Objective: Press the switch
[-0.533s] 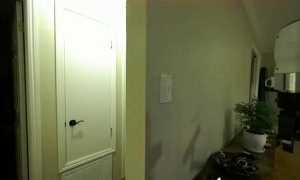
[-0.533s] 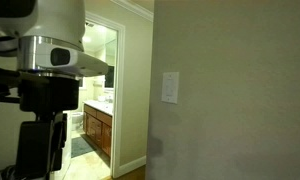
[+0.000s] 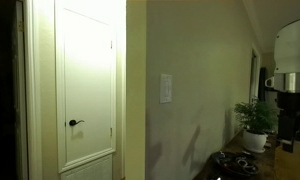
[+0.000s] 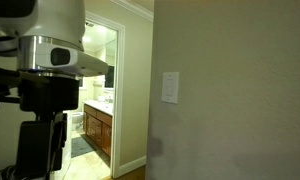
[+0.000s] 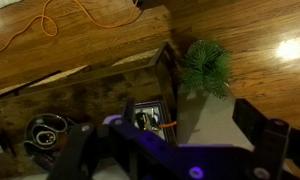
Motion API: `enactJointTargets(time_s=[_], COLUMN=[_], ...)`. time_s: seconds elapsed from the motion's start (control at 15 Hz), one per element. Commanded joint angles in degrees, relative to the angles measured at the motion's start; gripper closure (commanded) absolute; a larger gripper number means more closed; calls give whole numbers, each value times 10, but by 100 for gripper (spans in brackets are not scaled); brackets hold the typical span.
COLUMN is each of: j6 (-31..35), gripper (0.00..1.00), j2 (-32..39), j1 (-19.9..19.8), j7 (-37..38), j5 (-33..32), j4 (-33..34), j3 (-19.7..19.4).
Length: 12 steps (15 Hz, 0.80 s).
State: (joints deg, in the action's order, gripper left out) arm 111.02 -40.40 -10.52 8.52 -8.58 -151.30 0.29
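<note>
Exterior view, door side.
- Item 1: small white upright rectangular switch plate (image 3: pixel 166 88), fixed to the grey-beige wall (image 3: pixel 205 70), just past the wall's corner and well apart from the door.
- Item 2: white panelled door (image 3: pixel 87 85) with a black lever handle (image 3: pixel 76 123), shut.
- Item 3: green leafy plant in a white pot (image 3: pixel 256 122), standing on the dark bench (image 3: pixel 235 165). I cannot trace the bench's edges in this light.
- Item 4: my white and black arm (image 3: pixel 290 55), at the frame's right, clear of the switch plate.

Exterior view, doorway side.
- The switch plate (image 4: pixel 170 87) is mounted at mid height on the wall, nothing touching it.
- The arm (image 4: pixel 45 60) fills the left of the frame.
- Between them, an open doorway shows a lit room with a wooden cabinet (image 4: pixel 98 132).

Wrist view.
- My claw (image 5: pixel 170 148) is spread wide, its dark fingers (image 5: pixel 75 152) far apart with nothing between them.
- It looks down on the plant (image 5: pixel 205 68), an orange cable (image 5: pixel 80 15) on the wooden floor (image 5: pixel 260 35), and a dark round vessel (image 5: pixel 45 130).
- The switch plate is out of this frame.
</note>
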Motion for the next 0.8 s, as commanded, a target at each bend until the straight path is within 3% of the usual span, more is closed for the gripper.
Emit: enactJointTargets(time_s=[0.0,0.27,0.73], j6=[-2,10,92], gripper=[0,0,0], j2=[0,19,132], j1=[7,16,67], j7=[4,-11,-64], j5=[-4,-1,2], j4=[1,17,100], j3=[-6,-9,2])
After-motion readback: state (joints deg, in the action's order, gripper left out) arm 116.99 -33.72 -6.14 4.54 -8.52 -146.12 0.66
